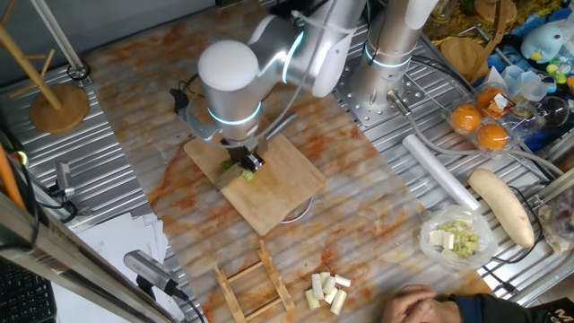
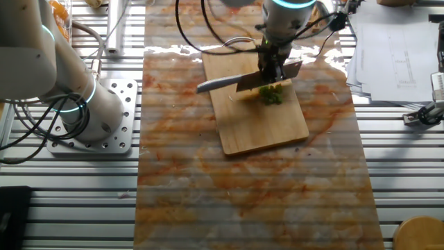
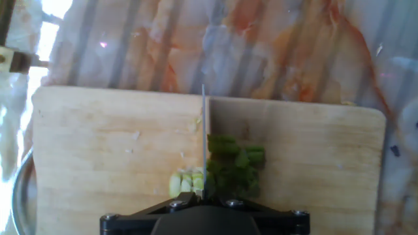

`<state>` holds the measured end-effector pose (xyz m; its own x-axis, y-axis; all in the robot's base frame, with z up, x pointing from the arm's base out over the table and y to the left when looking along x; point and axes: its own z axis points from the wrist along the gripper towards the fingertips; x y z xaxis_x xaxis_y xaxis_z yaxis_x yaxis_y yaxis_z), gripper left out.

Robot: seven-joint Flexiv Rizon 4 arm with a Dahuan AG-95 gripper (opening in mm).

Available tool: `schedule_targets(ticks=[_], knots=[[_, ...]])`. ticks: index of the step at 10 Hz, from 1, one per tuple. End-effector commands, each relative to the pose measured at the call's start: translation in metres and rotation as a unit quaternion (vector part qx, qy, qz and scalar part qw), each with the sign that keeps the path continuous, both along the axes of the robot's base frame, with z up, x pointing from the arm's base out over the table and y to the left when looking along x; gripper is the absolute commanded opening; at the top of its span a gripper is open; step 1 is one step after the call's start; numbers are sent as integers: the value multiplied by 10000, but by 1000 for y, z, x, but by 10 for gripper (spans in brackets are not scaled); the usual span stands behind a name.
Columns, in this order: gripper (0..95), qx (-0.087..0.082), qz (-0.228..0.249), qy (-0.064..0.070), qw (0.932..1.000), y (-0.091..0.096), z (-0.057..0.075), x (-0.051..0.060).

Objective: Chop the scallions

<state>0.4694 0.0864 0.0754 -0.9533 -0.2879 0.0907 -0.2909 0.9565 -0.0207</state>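
Note:
On the wooden cutting board point(image 1: 278, 184) point(image 2: 260, 125) point(image 3: 98, 143) lie the scallions point(image 1: 247, 174) point(image 2: 271, 95). The hand view shows them as a dark green clump point(image 3: 234, 166) right of the blade and pale sliced rings point(image 3: 185, 181) left of it. My gripper point(image 1: 244, 161) point(image 2: 270, 69) point(image 3: 204, 196) is shut on a knife point(image 2: 239, 83), right over the scallions. The knife's thin blade edge point(image 3: 204, 134) runs straight away from the hand across the board, between the green clump and the pale rings. The black gripper body hides my fingertips in the hand view.
A metal bowl point(image 1: 302, 210) peeks from under the board. At the front are pale cream chunks point(image 1: 326, 291) and a wooden rack point(image 1: 254, 283). To the right are a clear tub of chopped bits point(image 1: 458, 239), a long white vegetable point(image 1: 502, 206), oranges point(image 1: 480, 126) and a person's hand point(image 1: 420, 306).

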Motion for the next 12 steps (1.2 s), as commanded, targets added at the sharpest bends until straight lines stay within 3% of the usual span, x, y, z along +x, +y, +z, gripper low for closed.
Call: schedule_targets(ticks=[1, 2, 4, 6, 8, 10, 11, 12], knots=[[0, 398, -446, -65, 9982, 4, 6, 5], [0, 552, -672, -38, 9962, 8, 11, 7], [0, 945, -1110, -181, 9892, 17, 12, 16], [0, 941, -1401, -277, 9853, 31, 13, 32], [0, 905, -1816, -270, 9788, 49, 8, 51], [0, 868, -2103, -215, 9735, 56, 8, 60], [0, 814, -2014, -141, 9760, 56, 8, 60], [0, 453, -1385, -76, 9893, 56, 8, 60]])
